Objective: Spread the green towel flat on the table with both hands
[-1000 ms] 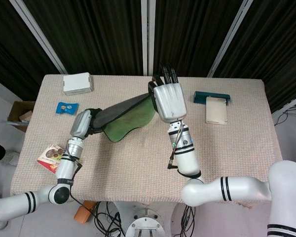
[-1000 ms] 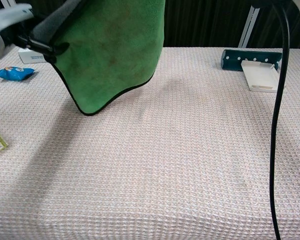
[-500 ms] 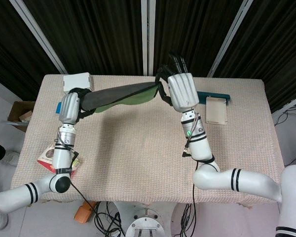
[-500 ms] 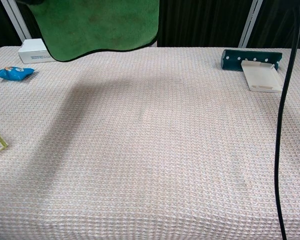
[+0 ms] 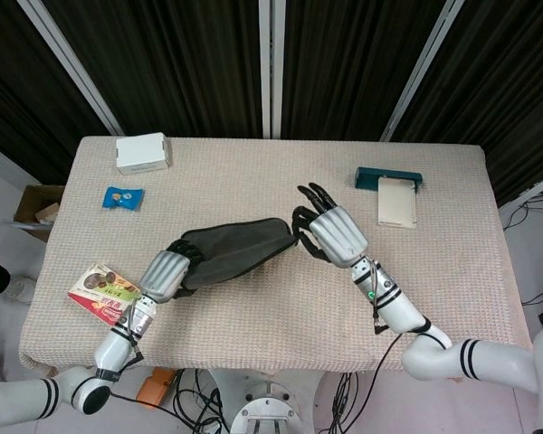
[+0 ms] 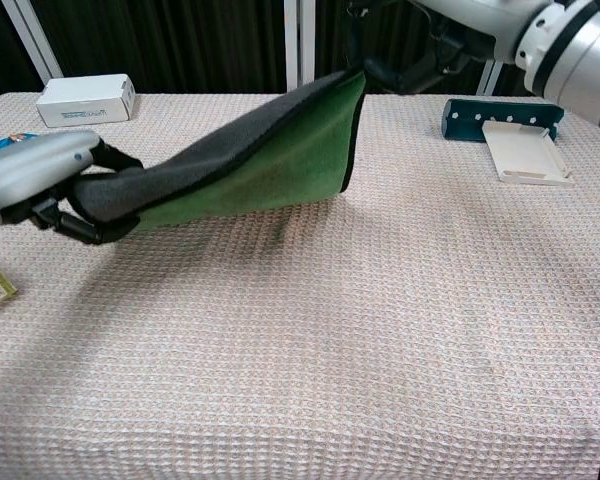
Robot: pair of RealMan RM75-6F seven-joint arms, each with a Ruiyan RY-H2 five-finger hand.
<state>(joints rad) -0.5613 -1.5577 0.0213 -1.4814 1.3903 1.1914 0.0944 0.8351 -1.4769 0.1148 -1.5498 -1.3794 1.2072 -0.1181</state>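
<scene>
The green towel [image 5: 228,253] hangs stretched between the two hands above the middle of the tabletop [image 5: 281,312], not yet lying flat. The left hand [image 5: 166,275] grips its near-left end, fingers partly open around bunched cloth; in the chest view this end sits low, just over the woven cover. The right hand [image 5: 330,233] holds the far-right end, pinching the edge while other fingers spread; that end rides higher, so the towel slopes up from left to right. Its long axis runs diagonally, from the near-left toward the far-right. The dark backing faces up and the green face [image 6: 280,170] shows underneath, sagging in a fold.

To my eye, laying it flat calls for lowering the right end and drawing the hands apart along that diagonal. Open room lies in front and to the right. The snack packet [image 5: 106,291] sits near the left hand, the teal holder with its beige card [image 5: 396,200] near the right.
</scene>
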